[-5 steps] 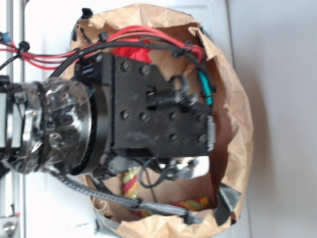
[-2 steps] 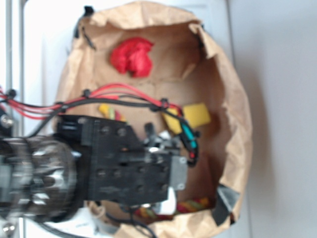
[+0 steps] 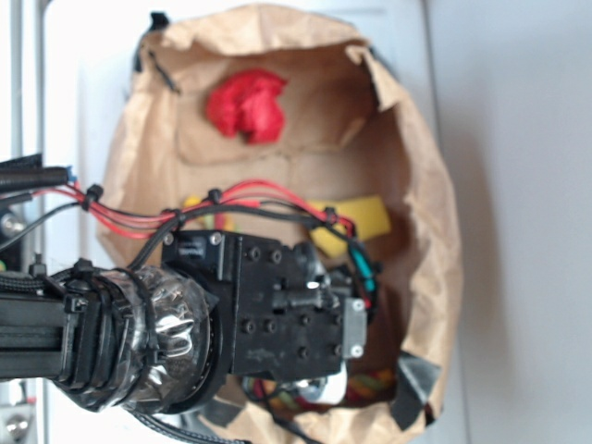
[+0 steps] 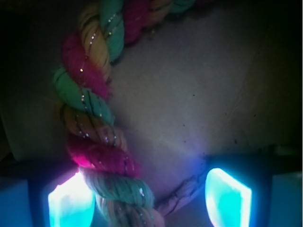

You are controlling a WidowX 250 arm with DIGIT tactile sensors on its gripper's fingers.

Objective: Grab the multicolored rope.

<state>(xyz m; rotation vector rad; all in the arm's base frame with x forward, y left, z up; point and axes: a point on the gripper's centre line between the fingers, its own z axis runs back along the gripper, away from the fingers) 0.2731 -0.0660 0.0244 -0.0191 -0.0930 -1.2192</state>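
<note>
The pincer [image 4: 149,201] is spread wide, its two glowing pads at the bottom corners of the wrist view with a broad gap between them. The multicolored rope [image 4: 94,137] runs from the top of that view down into the gap, lying just inside the left pad [image 4: 71,203] and apparently touching it, while the right pad [image 4: 227,196] stands well apart from the cord with bare brown paper between. A thin frayed strand trails off the rope near the bottom toward the right pad.

From the exterior camera, the arm's black wrist block [image 3: 287,310] hangs over the lower half of an open brown paper bag [image 3: 425,213] lying on the white desk [image 3: 518,222], hiding most of the rope. Only short stretches show: one bit under the red and black cables [image 3: 231,208] above the block, and another at the bag's lower edge beside the block. A yellow foam wedge [image 3: 356,222] peeks out just past the cables, and a red paper ball [image 3: 245,104] sits well apart in the bag's upper part.
</note>
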